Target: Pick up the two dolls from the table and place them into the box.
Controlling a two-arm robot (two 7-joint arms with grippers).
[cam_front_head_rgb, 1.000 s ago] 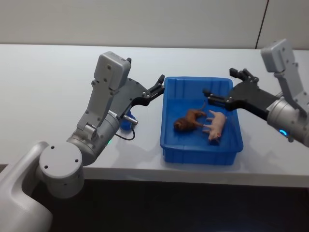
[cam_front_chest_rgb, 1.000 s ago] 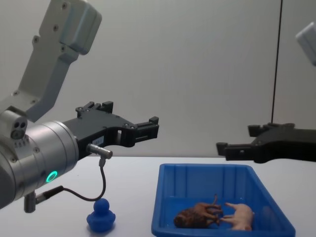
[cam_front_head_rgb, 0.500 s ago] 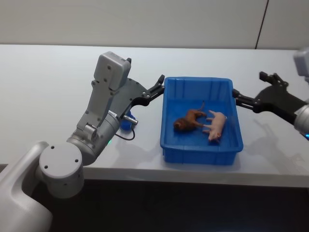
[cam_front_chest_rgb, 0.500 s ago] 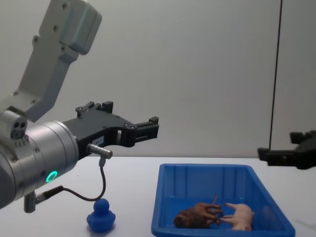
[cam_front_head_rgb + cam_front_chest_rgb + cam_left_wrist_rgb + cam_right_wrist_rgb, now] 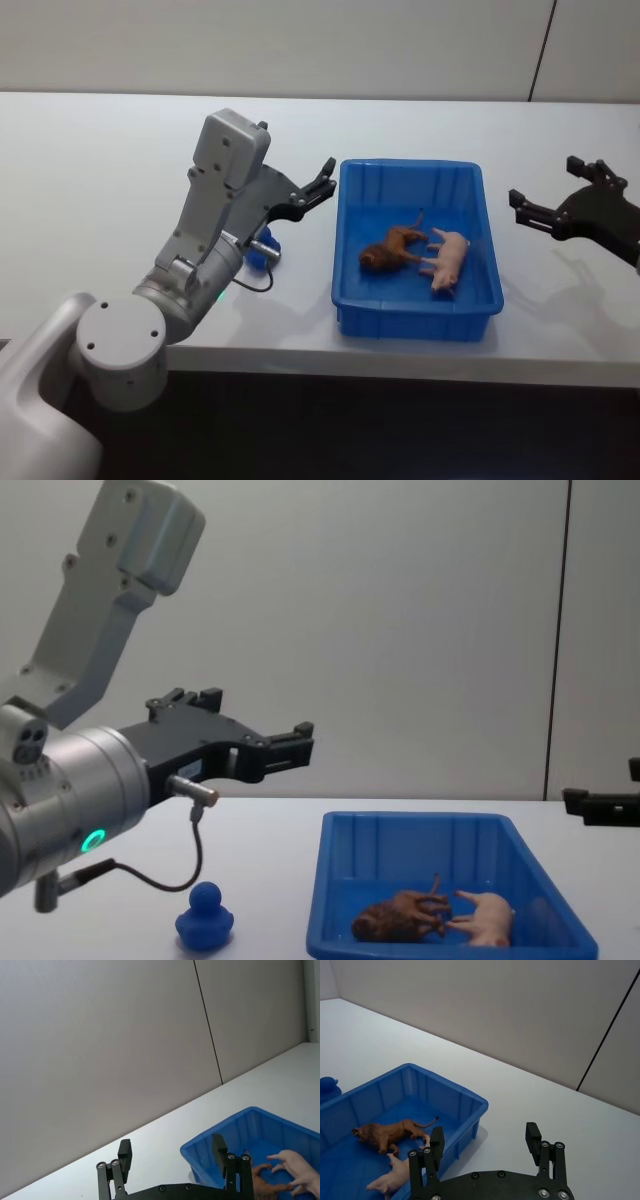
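The white table [image 5: 100, 160] carries everything, and I take the blue box [image 5: 415, 322] as my landmark. My left gripper [image 5: 326, 182] hangs in the air just off the box's left wall, near its far corner, with its fingers spread wide and nothing between them. My right gripper [image 5: 544, 182] hovers well off the box's right side, also spread wide and empty.

Both dolls lie inside the box on its floor. The brown doll [image 5: 392, 248] is on its side near the middle. The pink pig [image 5: 448, 258] lies just beside it, toward the box's right wall, and their legs are touching or nearly so. I judge the placing not yet done, with a blue toy left on the table to fetch.

If I had to lift either again, I expect them to be light, stiff and somewhat slick. I would close across the trunk, not the thin legs or tail.

A small blue toy [image 5: 205, 917] sits on the table off the box's left side.
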